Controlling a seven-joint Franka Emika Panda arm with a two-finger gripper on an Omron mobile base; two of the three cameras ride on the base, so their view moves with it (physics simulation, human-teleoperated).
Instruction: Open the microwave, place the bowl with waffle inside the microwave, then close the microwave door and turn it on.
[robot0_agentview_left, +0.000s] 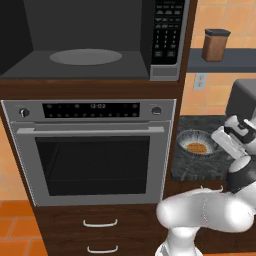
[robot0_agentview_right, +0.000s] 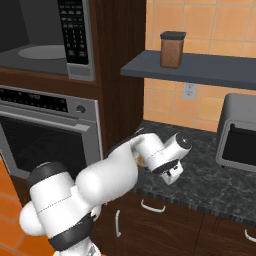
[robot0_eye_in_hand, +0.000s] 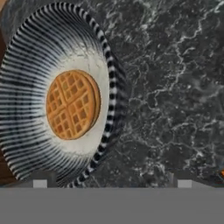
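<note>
Dark marbled stone forms the counter (robot0_agentview_left: 200, 167), which sits to the right of a tall dark-wood cabinet column. High in that column is the microwave (robot0_agentview_left: 95, 40), its cavity in plain view with the grey turntable (robot0_agentview_left: 86, 56) lying bare on the floor. The black keypad panel (robot0_agentview_left: 169, 31) runs down the microwave's right side; its button lettering is too small to read. Directly below the microwave is a steel wall oven (robot0_agentview_left: 92, 150) with a dark display strip showing pale digits that look like 12:02.

On the counter, just right of the oven's edge, rests the bowl (robot0_agentview_left: 196, 142), striped grey and white with a pale inside. The waffle (robot0_agentview_left: 196, 148), a golden-orange disc with a grid pattern, lies flat in the bowl's middle. In the hand view the bowl (robot0_eye_in_hand: 52, 100) sits to the left, the waffle (robot0_eye_in_hand: 73, 105) centred in it, and bare stone spreads to its right.

The gripper (robot0_eye_in_hand: 112, 183) hangs above the counter beside the bowl, its fingers (robot0_eye_in_hand: 40, 183) spread wide apart and holding nothing.

Above the counter, a dark wall shelf (robot0_agentview_right: 200, 70) carries a brown canister (robot0_agentview_right: 172, 49) with a dark lid. A small grey countertop appliance (robot0_agentview_right: 239, 132) stands at the counter's far right, well apart from the bowl, with bare stone between them.
</note>
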